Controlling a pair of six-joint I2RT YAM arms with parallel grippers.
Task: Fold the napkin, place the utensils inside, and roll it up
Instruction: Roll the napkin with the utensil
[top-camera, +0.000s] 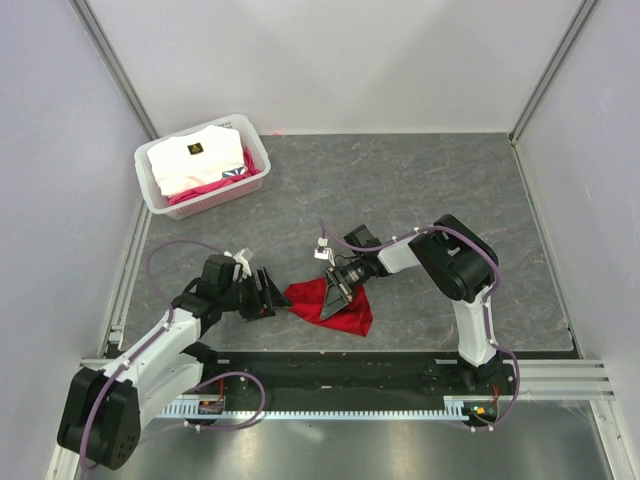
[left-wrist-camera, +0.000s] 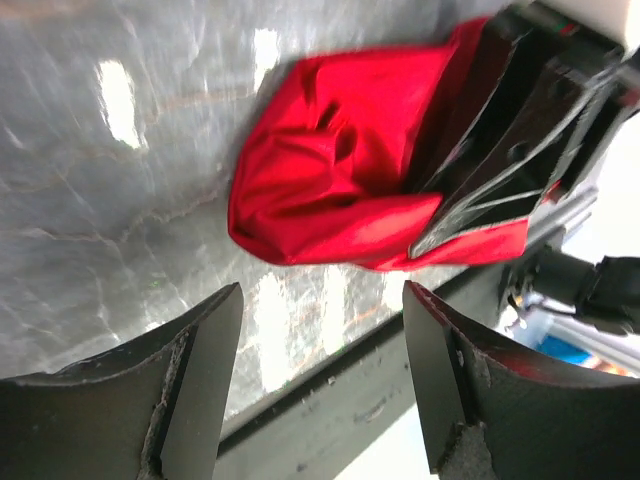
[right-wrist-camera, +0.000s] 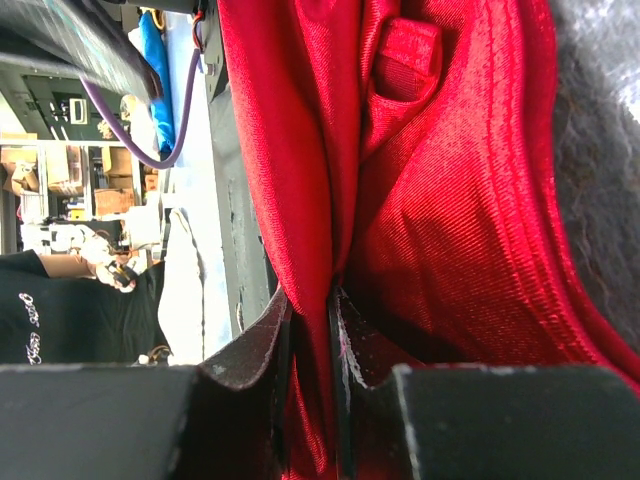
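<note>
The red napkin (top-camera: 352, 318) lies bunched in a crumpled heap on the grey table, near the front edge at the middle. My right gripper (top-camera: 334, 297) comes at it from the right and is shut on a fold of the napkin (right-wrist-camera: 450, 200), the cloth pinched between its fingertips (right-wrist-camera: 310, 300). My left gripper (top-camera: 272, 297) hovers just left of the heap, open and empty (left-wrist-camera: 320, 300). In the left wrist view the napkin (left-wrist-camera: 330, 190) lies ahead of the jaws, with the right gripper (left-wrist-camera: 510, 150) on its far side. The utensils are out of view.
A white basket (top-camera: 150, 182) holding white and pink fabric stands at the back left corner. A black rail (top-camera: 330, 366) runs along the table's near edge, close in front of the napkin. Grey walls enclose the table on three sides.
</note>
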